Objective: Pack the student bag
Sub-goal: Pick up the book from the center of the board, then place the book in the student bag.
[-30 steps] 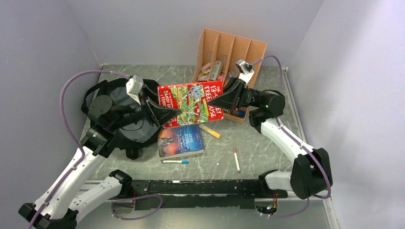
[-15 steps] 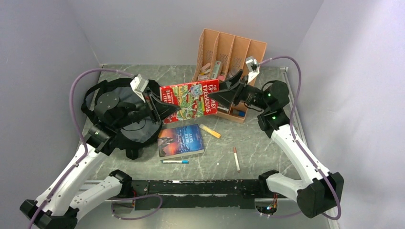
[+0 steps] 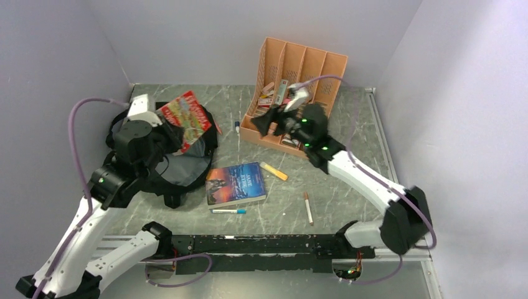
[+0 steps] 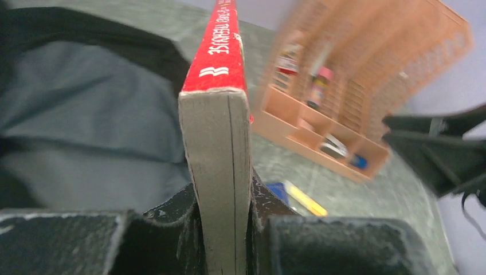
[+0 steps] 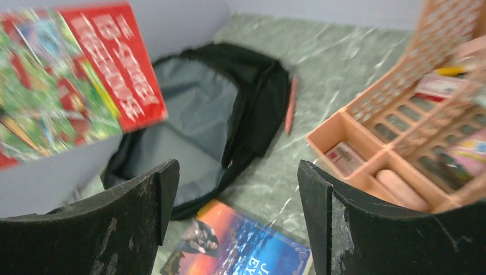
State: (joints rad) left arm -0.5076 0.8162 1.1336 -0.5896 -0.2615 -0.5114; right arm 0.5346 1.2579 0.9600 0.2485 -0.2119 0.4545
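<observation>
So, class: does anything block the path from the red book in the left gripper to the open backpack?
Nothing visible does. The left gripper holds the red book just over the backpack's open, grey-lined mouth.

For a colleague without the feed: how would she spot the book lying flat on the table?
Find the black student bag on the table's left side. Just right of it, nearer the viewer than the orange organizer, the book lies flat. Its blue cover sets it apart from the red book held above the bag.
</observation>
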